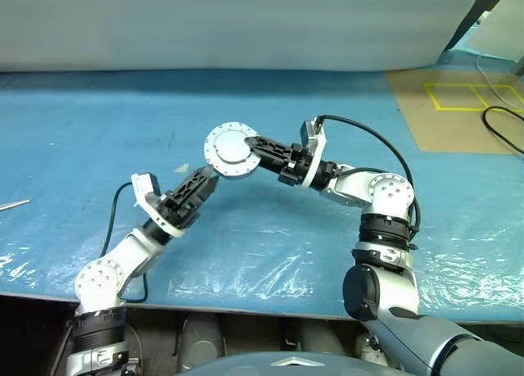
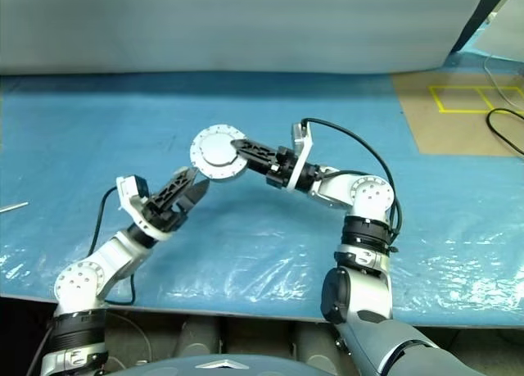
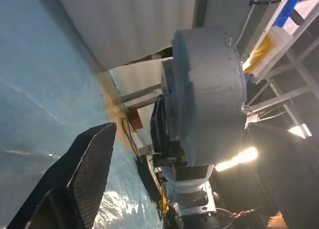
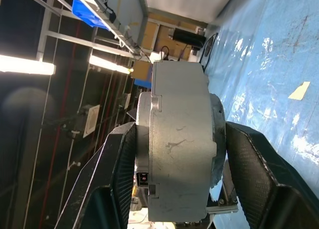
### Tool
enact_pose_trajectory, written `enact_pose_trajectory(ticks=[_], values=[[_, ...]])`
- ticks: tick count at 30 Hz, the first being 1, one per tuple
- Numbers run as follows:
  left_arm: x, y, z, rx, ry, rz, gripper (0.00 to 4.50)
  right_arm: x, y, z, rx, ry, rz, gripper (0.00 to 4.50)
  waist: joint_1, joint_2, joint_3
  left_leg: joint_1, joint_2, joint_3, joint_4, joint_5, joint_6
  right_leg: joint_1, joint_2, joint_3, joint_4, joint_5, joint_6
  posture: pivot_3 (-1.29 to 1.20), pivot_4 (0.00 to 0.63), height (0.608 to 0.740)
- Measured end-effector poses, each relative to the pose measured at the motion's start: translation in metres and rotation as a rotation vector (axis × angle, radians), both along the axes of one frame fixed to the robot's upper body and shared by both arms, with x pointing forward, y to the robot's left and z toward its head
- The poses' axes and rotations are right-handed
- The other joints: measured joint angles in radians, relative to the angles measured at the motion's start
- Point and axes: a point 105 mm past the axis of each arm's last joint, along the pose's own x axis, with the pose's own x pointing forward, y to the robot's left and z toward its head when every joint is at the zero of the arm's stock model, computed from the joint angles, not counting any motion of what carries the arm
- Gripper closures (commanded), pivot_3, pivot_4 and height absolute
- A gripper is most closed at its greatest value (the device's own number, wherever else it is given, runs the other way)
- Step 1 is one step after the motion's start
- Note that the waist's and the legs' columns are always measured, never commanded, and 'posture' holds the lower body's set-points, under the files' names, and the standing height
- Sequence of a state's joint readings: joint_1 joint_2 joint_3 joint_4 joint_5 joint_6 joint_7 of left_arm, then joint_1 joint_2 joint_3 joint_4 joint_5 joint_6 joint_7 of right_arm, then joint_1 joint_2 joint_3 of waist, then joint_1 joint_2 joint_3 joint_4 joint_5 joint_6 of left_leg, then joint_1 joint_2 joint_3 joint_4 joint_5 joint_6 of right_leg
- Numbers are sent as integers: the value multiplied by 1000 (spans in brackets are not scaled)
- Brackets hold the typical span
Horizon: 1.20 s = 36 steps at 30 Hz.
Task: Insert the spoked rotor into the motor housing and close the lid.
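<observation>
The right claw (image 2: 236, 151) clamped the closed motor housing (image 2: 217, 153) by its two flat faces, holding it up above the blue counter (image 2: 270, 228). The left claw (image 2: 190, 188) hung released just beside and below it.

The motor housing (image 4: 179, 139) is closed by the lid (image 1: 230, 149), so its inside is hidden, and the spoked rotor cannot be seen. In the right wrist view the lower end of the housing shows just above the bottom edge. At the left edge of the left eye view a thin pale object (image 1: 14, 204) is cut off and too small to tell.
</observation>
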<state>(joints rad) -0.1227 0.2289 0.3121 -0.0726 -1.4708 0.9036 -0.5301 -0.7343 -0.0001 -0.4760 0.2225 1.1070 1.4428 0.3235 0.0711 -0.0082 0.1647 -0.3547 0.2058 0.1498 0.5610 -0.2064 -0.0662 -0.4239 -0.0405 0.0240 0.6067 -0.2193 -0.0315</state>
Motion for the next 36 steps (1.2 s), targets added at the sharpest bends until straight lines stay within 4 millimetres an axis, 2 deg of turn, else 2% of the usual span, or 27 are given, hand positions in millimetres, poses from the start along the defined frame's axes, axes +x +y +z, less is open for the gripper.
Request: enact_pose_trajectory(ticks=[4, 9, 16, 22, 25, 28, 30, 36], values=[[-1, -4, 10, -9, -40, -28, 33, 0, -1, -1, -13, -1, 3, 2135, -1, 0, 0, 0, 0, 0, 0, 0, 0, 0, 0, 0, 0, 0, 0, 0, 150, 740], [1, -6, 13, -15, -48, -39, 33, 0, -1, -1, -20, -3, 2, 2135, 0, 0, 0, 0, 0, 0, 1, 0, 0, 0, 0, 0, 1, 0, 0, 0, 150, 740], [31, -27, 12, -32, -28, -33, 33, -1, 2, -2, -30, -5, 13, 2135, 5, 0, 0, -1, 0, -1, 3, 0, 0, 1, 0, 1, 1, 1, 2, 0, 150, 740], [36, -34, 9, -7, -21, -39, 33, 1, -2, -3, -52, -6, 0, 2135, 2, 0, 0, -1, 0, -1, 2, 0, 0, 1, 0, 0, 1, 1, 2, 0, 150, 740], [38, -33, 8, 1, -17, -25, 595, 2, -2, -4, -64, -2, -10, 2135, 3, 0, 0, -1, 0, -1, 2, 0, 0, 1, 0, 0, 1, 1, 2, 0, 150, 740], [36, -32, 8, 0, -20, -25, 1568, 3, -2, -7, -77, 6, -21, 2135, 4, 0, 0, -2, 0, -1, 3, 0, 0, 1, 0, 0, 1, 1, 2, 0, 150, 740], [34, -32, 7, -14, -12, -34, 1991, 2, -2, -7, -75, 6, -20, 2135, 3, 0, 0, -2, 0, -1, 3, 0, 0, 1, 0, 0, 1, 1, 2, 0, 150, 740], [32, -33, 8, -28, 0, -57, 1994, 2, 0, -7, -77, 5, -14, 2135, 4, -1, 0, -2, 0, -1, 3, 0, 0, 1, 0, 0, 1, 1, 2, 0, 150, 740]])
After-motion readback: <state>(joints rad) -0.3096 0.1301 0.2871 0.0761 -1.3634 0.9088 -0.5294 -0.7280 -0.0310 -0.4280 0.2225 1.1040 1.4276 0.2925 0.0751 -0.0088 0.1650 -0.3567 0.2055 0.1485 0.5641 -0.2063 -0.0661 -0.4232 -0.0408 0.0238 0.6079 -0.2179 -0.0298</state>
